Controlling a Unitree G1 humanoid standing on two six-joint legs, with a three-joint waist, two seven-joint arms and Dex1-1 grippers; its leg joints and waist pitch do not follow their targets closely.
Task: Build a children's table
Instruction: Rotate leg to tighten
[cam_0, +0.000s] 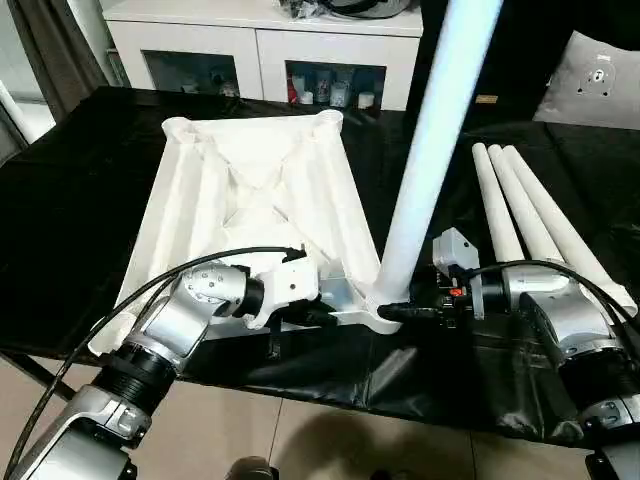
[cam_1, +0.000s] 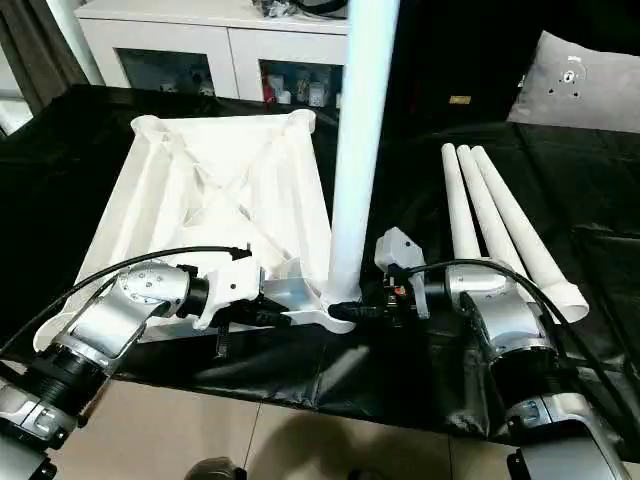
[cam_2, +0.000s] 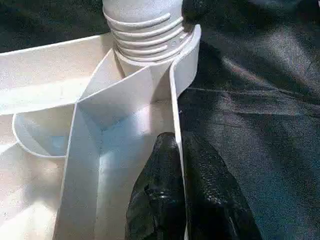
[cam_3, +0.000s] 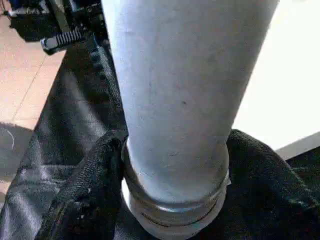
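Both hands work: left hand (cam_2: 175, 195) pinches tabletop (cam_0: 250, 190) rim, right hand (cam_3: 170, 195) encircles leg (cam_0: 425, 150)

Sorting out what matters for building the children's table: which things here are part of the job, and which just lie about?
Job: table top; upright leg; three spare legs.
Lying about: white cabinet; grey cushion; black cloth.

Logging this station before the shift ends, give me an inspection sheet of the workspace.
Surface: black cloth over the bench.
Job's things: table top upside down; one leg upright in its near corner socket; three legs lying beside it.
Clutter: nothing seen.
Grippers: left gripper shut on the table top's rim; right gripper fingers around the upright leg's base.
Cables: black cables along both forearms.
Surroundings: white cabinet behind; grey cushion; tiled floor.
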